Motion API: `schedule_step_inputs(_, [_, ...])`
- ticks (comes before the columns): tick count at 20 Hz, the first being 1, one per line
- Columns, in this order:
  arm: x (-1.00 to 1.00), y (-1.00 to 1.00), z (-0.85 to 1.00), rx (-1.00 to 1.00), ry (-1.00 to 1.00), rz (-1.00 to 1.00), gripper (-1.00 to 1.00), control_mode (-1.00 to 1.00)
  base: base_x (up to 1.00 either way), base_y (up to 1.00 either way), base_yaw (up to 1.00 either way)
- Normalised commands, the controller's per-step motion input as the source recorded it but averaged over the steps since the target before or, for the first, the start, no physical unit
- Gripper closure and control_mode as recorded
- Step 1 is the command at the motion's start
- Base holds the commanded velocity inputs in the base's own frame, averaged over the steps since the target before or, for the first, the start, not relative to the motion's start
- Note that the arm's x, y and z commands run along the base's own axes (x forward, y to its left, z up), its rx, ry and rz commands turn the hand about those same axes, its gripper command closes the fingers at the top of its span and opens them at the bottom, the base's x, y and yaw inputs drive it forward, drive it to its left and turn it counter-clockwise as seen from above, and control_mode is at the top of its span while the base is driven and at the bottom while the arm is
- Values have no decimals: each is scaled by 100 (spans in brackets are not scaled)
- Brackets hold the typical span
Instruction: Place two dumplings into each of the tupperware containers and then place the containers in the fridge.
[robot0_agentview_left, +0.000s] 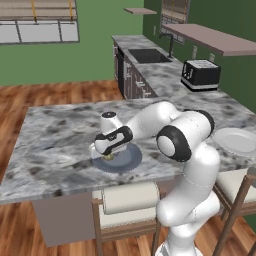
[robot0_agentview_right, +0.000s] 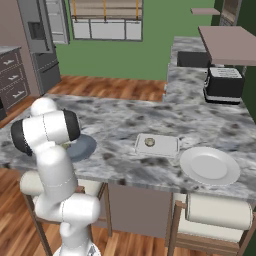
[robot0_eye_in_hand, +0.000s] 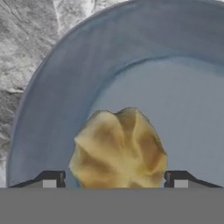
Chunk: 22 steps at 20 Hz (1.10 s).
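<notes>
Tool (robot0_eye_in_hand: 115, 179) lowered over a dumpling (robot0_eye_in_hand: 118, 151) on the blue-grey plate (robot0_eye_in_hand: 52, 109), jaws set wide to either side, nothing gripped.

One dumpling is seen in the tupperware container (robot0_agentview_right: 156, 145) further along the table (robot0_agentview_right: 150, 120), beside the white plate (robot0_agentview_right: 210, 166); a second container cannot be made out. Filling is judged barely begun, and the fridge (robot0_agentview_right: 42, 45) step remains. The blue-grey plate lies near the table's front edge; open marble is left between it and the container.
</notes>
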Motion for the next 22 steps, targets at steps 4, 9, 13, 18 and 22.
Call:
schedule_step_inputs(4, [0,-16,0,0,-1,0,100,-100,0,0,0])
schedule_step_inputs(9, [-1,-49,47,3,-1,0,100,-100,0,0,0])
schedule_step_inputs(13, [-13,-92,77,2,-4,0,100,-100,0,0,0])
schedule_step_inputs(18, [5,-100,23,3,0,-6,100,-100,0,0,0])
schedule_step_inputs(22, [2,-100,4,0,-4,-4,100,-100,0,0,0])
